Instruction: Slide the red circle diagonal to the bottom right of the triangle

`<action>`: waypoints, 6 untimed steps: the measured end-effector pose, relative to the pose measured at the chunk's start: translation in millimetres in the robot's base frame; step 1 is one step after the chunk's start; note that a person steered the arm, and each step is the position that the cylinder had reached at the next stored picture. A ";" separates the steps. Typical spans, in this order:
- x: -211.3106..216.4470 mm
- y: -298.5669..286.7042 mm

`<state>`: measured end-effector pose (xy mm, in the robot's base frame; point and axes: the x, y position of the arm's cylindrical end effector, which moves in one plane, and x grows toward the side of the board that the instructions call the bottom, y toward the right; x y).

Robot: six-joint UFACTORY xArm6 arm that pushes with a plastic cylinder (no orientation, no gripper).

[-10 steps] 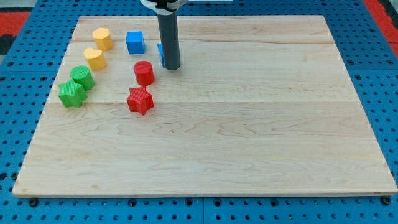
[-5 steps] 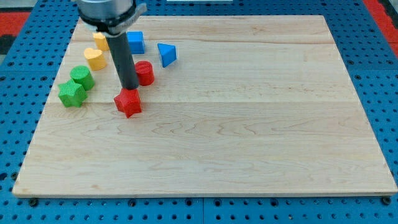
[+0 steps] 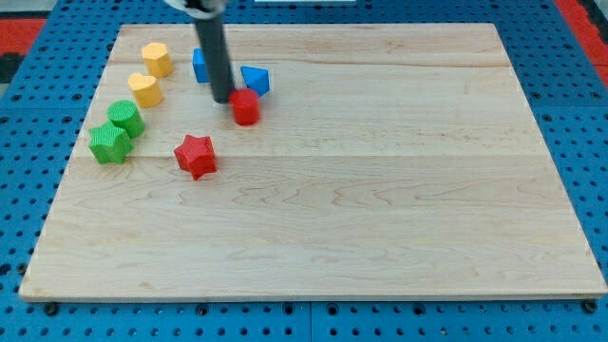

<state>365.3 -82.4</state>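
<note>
Pale wooden board (image 3: 380, 218) on blue pegboard, carrying red circle (image 3: 246, 106), blue triangle (image 3: 256, 80), blue cube (image 3: 199, 65), red star (image 3: 195, 155), two yellow blocks (image 3: 157, 59) (image 3: 144, 89), two green blocks (image 3: 125, 118) (image 3: 109, 143)

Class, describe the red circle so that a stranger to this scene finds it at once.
Start at the wooden board and go to the cluster at the view's upper left. Beside my tip, just below the blue triangle, sits the red circle: round, unlike the pointed red star.

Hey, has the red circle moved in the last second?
Yes. The red circle has slid toward the view's right and slightly up, closing on the blue triangle, which stayed put. My tip sits at its left.
</note>
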 end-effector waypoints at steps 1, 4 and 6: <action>32.3 26.5; -35.4 126.2; -61.1 100.8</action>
